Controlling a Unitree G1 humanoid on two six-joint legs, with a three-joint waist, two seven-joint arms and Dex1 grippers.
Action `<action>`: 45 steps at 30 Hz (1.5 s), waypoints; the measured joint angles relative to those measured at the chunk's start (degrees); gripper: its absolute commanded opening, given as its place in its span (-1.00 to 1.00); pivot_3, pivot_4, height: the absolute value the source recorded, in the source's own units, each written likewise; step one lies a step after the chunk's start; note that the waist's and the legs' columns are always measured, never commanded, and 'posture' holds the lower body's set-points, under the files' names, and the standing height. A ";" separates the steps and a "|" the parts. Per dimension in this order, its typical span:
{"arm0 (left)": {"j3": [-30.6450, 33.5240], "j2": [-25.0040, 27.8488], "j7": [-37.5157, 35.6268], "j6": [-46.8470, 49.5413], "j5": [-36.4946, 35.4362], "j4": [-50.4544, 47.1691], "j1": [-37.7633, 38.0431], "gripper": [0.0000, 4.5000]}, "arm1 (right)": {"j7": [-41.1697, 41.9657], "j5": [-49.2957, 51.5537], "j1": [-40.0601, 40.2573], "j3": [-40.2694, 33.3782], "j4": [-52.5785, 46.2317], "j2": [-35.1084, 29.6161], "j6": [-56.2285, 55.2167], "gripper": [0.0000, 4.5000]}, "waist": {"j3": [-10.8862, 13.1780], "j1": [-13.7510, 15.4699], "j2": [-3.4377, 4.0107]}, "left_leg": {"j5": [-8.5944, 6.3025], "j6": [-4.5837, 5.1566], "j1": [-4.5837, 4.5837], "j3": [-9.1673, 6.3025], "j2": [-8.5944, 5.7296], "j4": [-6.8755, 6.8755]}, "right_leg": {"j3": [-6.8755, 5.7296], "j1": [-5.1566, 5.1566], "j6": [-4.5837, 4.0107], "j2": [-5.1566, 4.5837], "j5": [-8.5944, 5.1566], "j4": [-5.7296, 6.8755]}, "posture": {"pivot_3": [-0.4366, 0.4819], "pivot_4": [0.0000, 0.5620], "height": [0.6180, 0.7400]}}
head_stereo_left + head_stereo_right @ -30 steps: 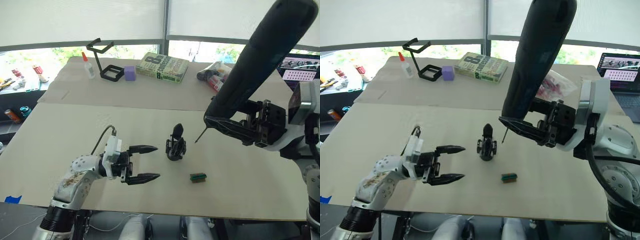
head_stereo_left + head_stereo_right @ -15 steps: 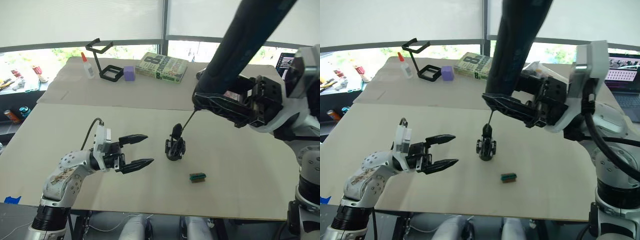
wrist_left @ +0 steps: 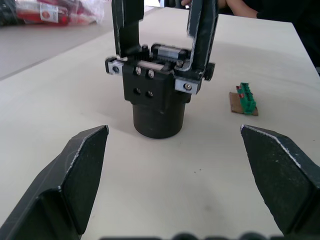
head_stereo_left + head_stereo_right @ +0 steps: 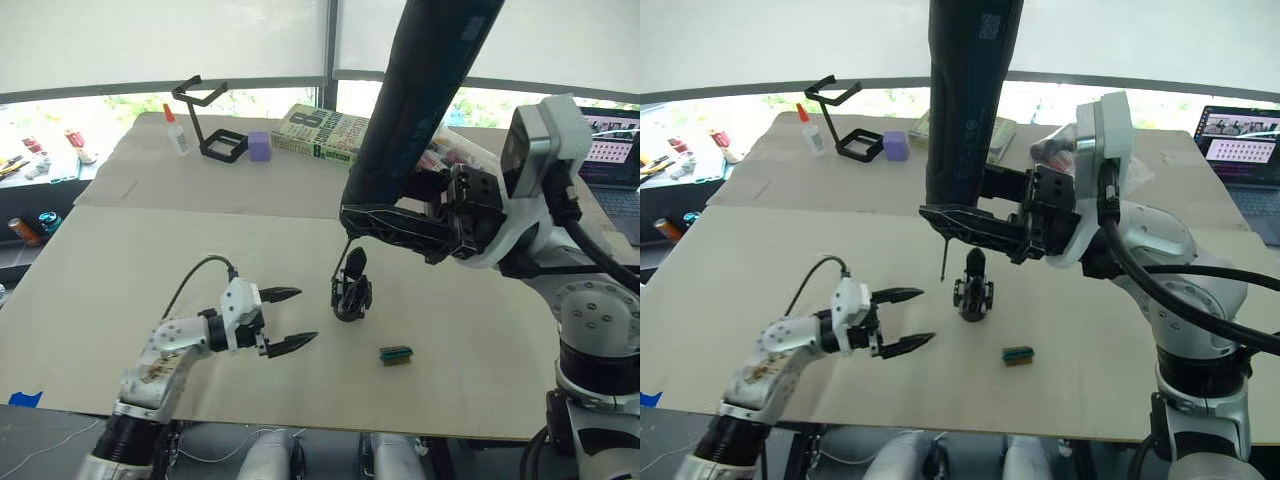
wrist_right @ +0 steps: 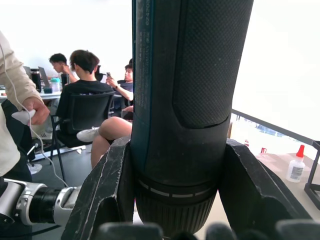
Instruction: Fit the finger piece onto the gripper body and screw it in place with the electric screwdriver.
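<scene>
**Screwdriver held over the gripper body, left pincer wide apart beside it**

Screwdriver (image 4: 425, 95) stands nearly upright in the right pincer (image 4: 395, 222), whose fingers are clamped around its lower barrel; the thin metal bit (image 4: 342, 250) points down at the top of the gripper body (image 4: 351, 290), its tip just beside the upright black finger there. Whether the tip touches cannot be told.

The gripper body stands on its round base near the middle of the pale surface (image 4: 150, 260). In the left wrist view it sits between the two left fingers and somewhat ahead of them, with two black fingers rising from its top.

The left pincer (image 4: 285, 320) hovers low over the surface to the robot's left of the gripper body, near but apart from it, its fingers spread wide and holding nothing.

A small green-and-brown block (image 4: 396, 354) lies on the surface to the right of the gripper body. Well apart, at the far side, stand a black wire stand (image 4: 205, 120), a glue bottle (image 4: 176, 131), a purple cube (image 4: 260, 146) and a book (image 4: 322, 133).
</scene>
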 measured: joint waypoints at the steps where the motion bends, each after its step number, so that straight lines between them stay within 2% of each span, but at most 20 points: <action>1: -0.57 -0.82 0.56 -0.66 0.92 0.95 -0.67 0.98 | 0.35 -0.30 0.00 0.11 0.00 0.21 0.00 -0.14 | 0.00 0.01 0.00 | 0.00 0.00 0.00 -0.01 0.01 0.00 | -0.02 0.00 0.00 0.01 0.00 0.00 | -0.05 -0.47 1.00; 7: -4.29 -5.79 3.09 -3.89 5.04 7.17 -2.93 0.98 | 1.49 -1.38 0.06 0.42 -0.17 0.64 0.00 -0.14 | 0.00 0.00 0.00 | 0.00 0.00 0.00 0.00 0.00 0.01 | 0.00 0.00 -0.01 0.00 0.01 0.00 | -0.05 -0.47 1.00; 16: -5.44 -12.02 4.26 -10.87 8.82 20.56 -10.81 0.98 | 1.51 -2.13 0.10 0.48 -0.54 0.70 0.00 -0.14 | 0.00 0.15 -0.01 | -0.01 0.05 -0.01 -0.03 0.00 0.01 | -0.03 0.03 -0.02 -0.05 0.04 0.00 | -0.05 -0.47 1.00; 32: -8.05 -15.92 5.17 -10.57 12.20 23.49 -14.51 0.98 | 0.40 -2.56 1.16 0.39 -2.27 0.70 0.00 -0.14 | 0.00 0.07 -0.01 | -0.07 0.18 -0.14 -0.06 -0.03 0.01 | -0.12 0.02 0.09 -0.11 0.11 -0.22 | -0.05 -0.47 1.00; 33: -8.09 -15.85 5.07 -10.50 12.21 23.45 -14.52 0.74 | 0.35 -2.56 1.26 0.39 -2.27 0.69 0.00 -0.14 | 0.00 0.06 -0.01 | -0.07 0.18 -0.14 -0.06 -0.02 0.01 | -0.12 0.02 0.09 -0.11 0.11 -0.22 | -0.05 -0.47 1.00; 34: -8.11 -15.74 4.94 -10.43 12.20 23.39 -14.52 0.64 | 0.32 -2.56 1.35 0.38 -2.27 0.69 0.00 -0.14 | 0.00 0.05 -0.01 | -0.07 0.18 -0.14 -0.06 -0.02 0.01 | -0.12 0.02 0.09 -0.11 0.12 -0.23 | -0.05 -0.47 1.00; 36: -8.19 -15.12 4.74 -10.16 12.18 22.95 -14.49 0.20 | 0.27 -2.56 1.94 0.28 -2.32 0.69 0.00 -0.14 | 0.00 0.03 -0.01 | -0.07 0.18 -0.14 -0.07 -0.02 0.01 | -0.12 0.02 0.09 -0.11 0.12 -0.22 | -0.05 -0.47 1.00; 37: -8.13 -14.94 4.72 -9.97 12.20 22.49 -14.48 0.10 | 0.21 -2.59 2.24 0.26 -2.31 0.70 0.00 -0.14 | 0.00 0.03 -0.01 | -0.07 0.18 -0.14 -0.07 -0.02 0.01 | -0.12 0.02 0.09 -0.11 0.12 -0.22 | -0.05 -0.47 1.00; 45: -7.94 -13.81 2.84 -9.83 11.53 22.04 -14.40 0.11 | -0.21 -2.61 2.42 0.15 -2.32 0.64 0.00 -0.14 | 0.00 -0.08 -0.01 | -0.07 0.18 -0.14 -0.07 -0.01 0.01 | -0.14 0.01 0.09 -0.10 0.12 -0.23 | -0.05 -0.47 1.00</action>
